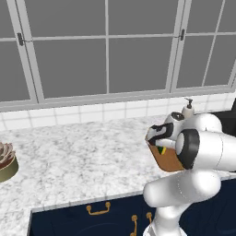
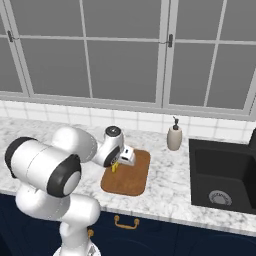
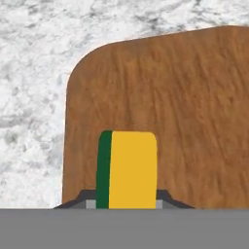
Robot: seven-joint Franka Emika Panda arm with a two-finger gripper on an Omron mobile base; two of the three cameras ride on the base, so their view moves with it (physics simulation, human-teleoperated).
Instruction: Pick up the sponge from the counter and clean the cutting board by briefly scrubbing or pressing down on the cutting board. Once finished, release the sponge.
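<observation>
The gripper [image 3: 125, 204] is clamped on the sponge [image 3: 128, 168]; in the hand view the two fingertips [image 3: 83, 198] bracket the block on either side, green layer to one side, yellow body to the other. You can treat the pick-up as done.

The sponge hangs over the cutting board [image 3: 194, 107], near one rounded corner of it. From the right base view, the gripper [image 2: 120, 162] sits above the left part of the board [image 2: 135, 177], with the yellow of the sponge [image 2: 114, 168] showing just below the hand. Whether the sponge is touching the wood or just above it cannot be determined from these views.

The board lies on the counter [image 2: 170, 187], with a soap dispenser [image 2: 174, 136] beyond it against the tiles and a sink [image 2: 222, 175] to the right. In the left base view, a potted plant [image 1: 6, 159] stands far left on the counter [image 1: 83, 161].

Remaining steps, as judged: press or scrub the sponge on the board, then open the fingers to release it.
</observation>
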